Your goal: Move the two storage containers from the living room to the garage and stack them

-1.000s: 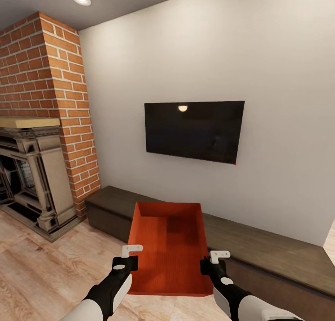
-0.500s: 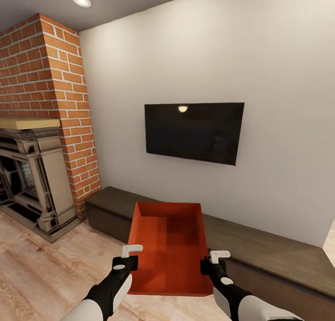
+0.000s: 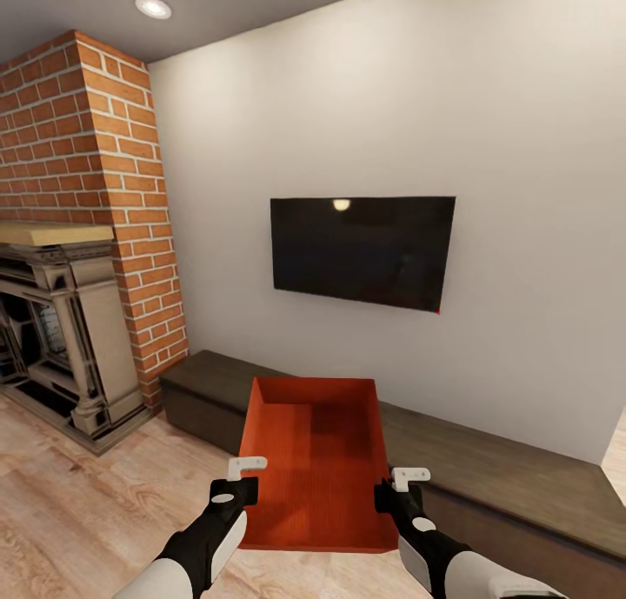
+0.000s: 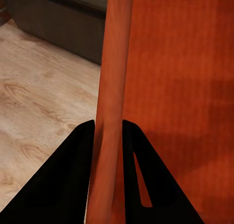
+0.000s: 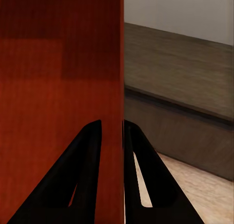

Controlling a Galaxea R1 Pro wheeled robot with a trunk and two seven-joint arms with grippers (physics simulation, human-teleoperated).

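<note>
Storage container point(image 3: 317, 460) held up in front of me, between both arms, above the wood floor point(image 3: 78, 503) and the near edge of the low dark bench point(image 3: 496, 469). My left claw point(image 3: 245, 477) clamps its left wall, my right claw point(image 3: 402, 486) clamps its right wall, fingers point(image 4: 78, 155) either side of each rim. TV point(image 3: 361, 249) on the far wall, brick fireplace point(image 3: 78, 234) far left.
</note>
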